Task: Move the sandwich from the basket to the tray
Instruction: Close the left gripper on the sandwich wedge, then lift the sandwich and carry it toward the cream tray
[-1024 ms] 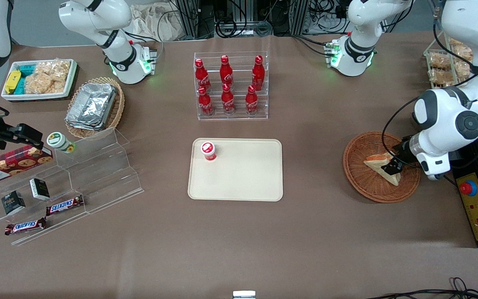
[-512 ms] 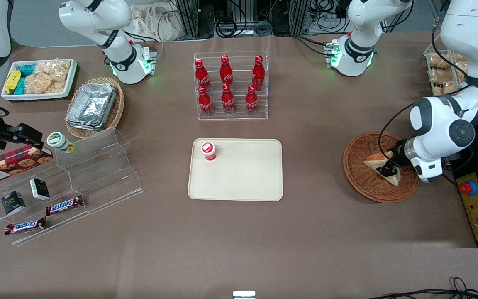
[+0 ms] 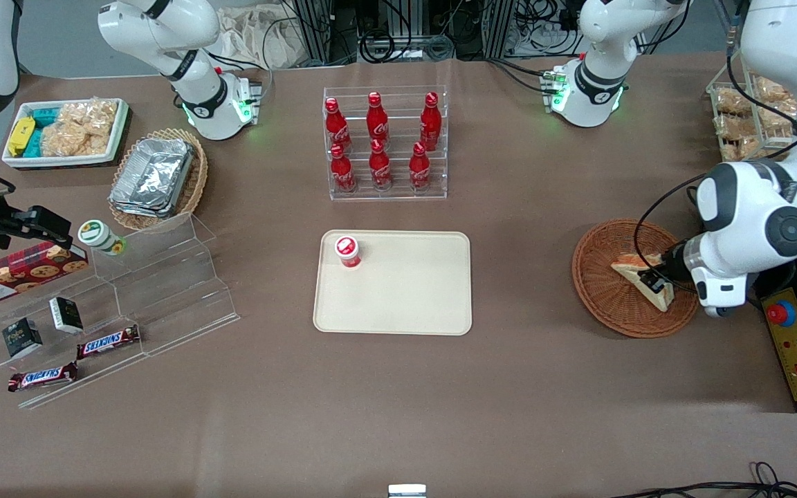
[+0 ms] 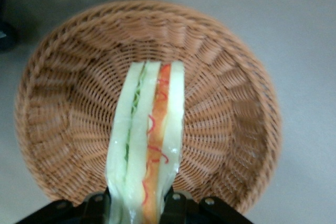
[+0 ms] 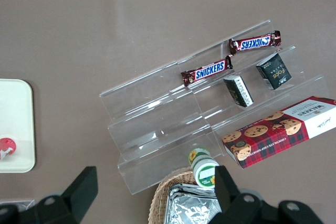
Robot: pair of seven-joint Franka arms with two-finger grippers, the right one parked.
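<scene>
The sandwich (image 3: 637, 272), a pale bread wedge with red, orange and green filling, is within the rim of the round reddish-brown wicker basket (image 3: 599, 290) toward the working arm's end of the table. My left gripper (image 3: 653, 282) is shut on the sandwich's wide end. In the left wrist view the sandwich (image 4: 149, 129) stands on edge between the two black fingers (image 4: 176, 203), with the basket (image 4: 226, 108) under it. The beige tray (image 3: 405, 294) lies at the table's middle, well apart from the basket.
A small red-capped bottle (image 3: 347, 251) stands on the tray's corner. A clear rack of red cola bottles (image 3: 385, 142) stands farther from the camera than the tray. A box with a red button (image 3: 782, 315) lies beside the basket. Clear stepped shelves with snacks (image 3: 129, 297) stand toward the parked arm's end.
The left arm's wrist swung toward the tray and back out, ending slightly nearer the camera. The gripper stayed at the sandwich, which turned a little inside the basket.
</scene>
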